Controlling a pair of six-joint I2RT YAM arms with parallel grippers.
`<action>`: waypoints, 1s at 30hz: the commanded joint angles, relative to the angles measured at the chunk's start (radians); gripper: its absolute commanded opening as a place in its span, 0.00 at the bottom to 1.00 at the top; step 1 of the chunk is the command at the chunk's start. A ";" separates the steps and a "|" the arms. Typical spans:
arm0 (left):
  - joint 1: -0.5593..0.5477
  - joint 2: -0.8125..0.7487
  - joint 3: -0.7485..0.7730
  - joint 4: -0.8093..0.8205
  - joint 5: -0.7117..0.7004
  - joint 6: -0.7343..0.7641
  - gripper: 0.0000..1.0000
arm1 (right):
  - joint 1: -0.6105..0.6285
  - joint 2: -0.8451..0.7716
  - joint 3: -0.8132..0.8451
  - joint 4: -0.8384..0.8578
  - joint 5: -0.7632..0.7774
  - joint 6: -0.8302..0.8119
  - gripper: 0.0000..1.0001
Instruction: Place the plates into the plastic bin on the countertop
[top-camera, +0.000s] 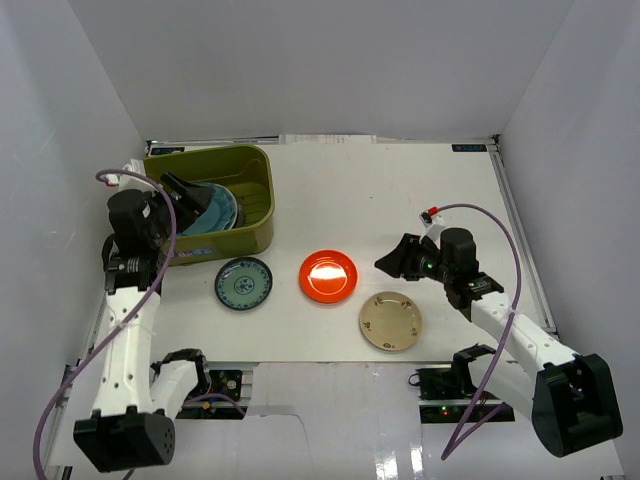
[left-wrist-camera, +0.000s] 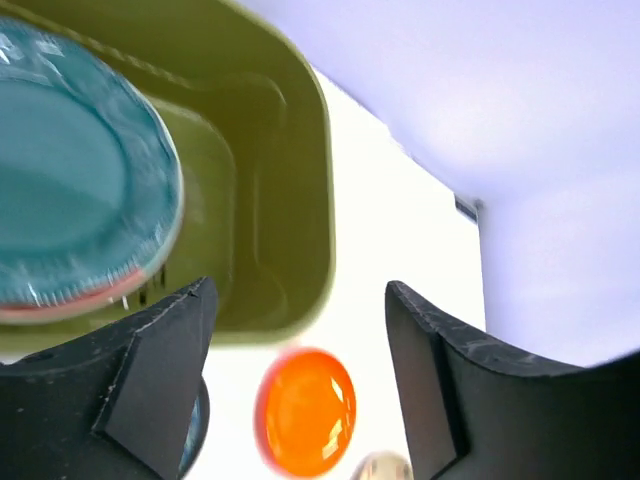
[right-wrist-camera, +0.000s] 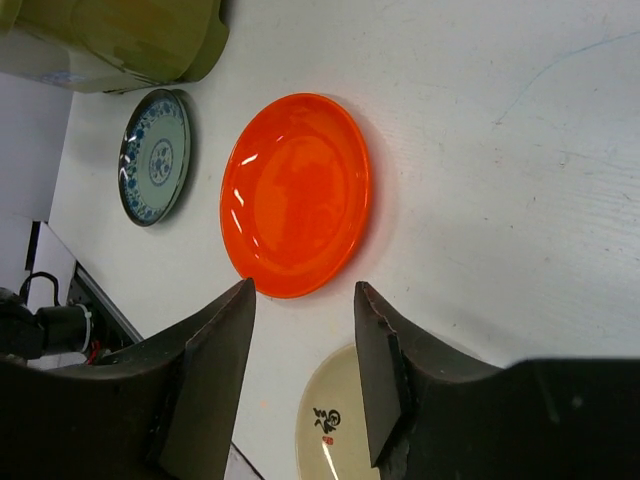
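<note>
The bin (left-wrist-camera: 290, 200) fills the upper left, showing its olive wall and rounded corner. Inside it lies a blurred teal plate (left-wrist-camera: 70, 200), with a reddish rim (left-wrist-camera: 60, 310) along its lower edge. Below the bin's corner an orange plate (left-wrist-camera: 308, 410) sits on the white surface (left-wrist-camera: 400, 220). Farther from the bin, a cream plate (left-wrist-camera: 380, 467) is cut off by the frame. The tool (left-wrist-camera: 300, 290) has its dark fingers (left-wrist-camera: 150, 370) spread to either side of the bin's corner, gripping nothing.

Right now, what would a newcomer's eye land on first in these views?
The glossy orange-red plate blazes mid-table, lying flat between the small teal patterned plate on its left and the cream-gold plate nearer the right arm. Next comes the olive-green bin at the far left, with teal plates inside. The right hand, open, points at the orange-red plate.
</note>
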 joint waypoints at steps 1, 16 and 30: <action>-0.045 -0.119 -0.030 -0.201 0.008 0.018 0.77 | 0.010 -0.034 0.025 -0.013 0.006 -0.031 0.50; -0.226 -0.291 -0.218 -0.692 -0.291 -0.244 0.63 | 0.046 -0.207 -0.084 -0.161 0.075 -0.028 0.42; -0.226 -0.142 -0.488 -0.423 -0.367 -0.398 0.74 | 0.046 -0.273 -0.118 -0.325 0.248 -0.009 0.73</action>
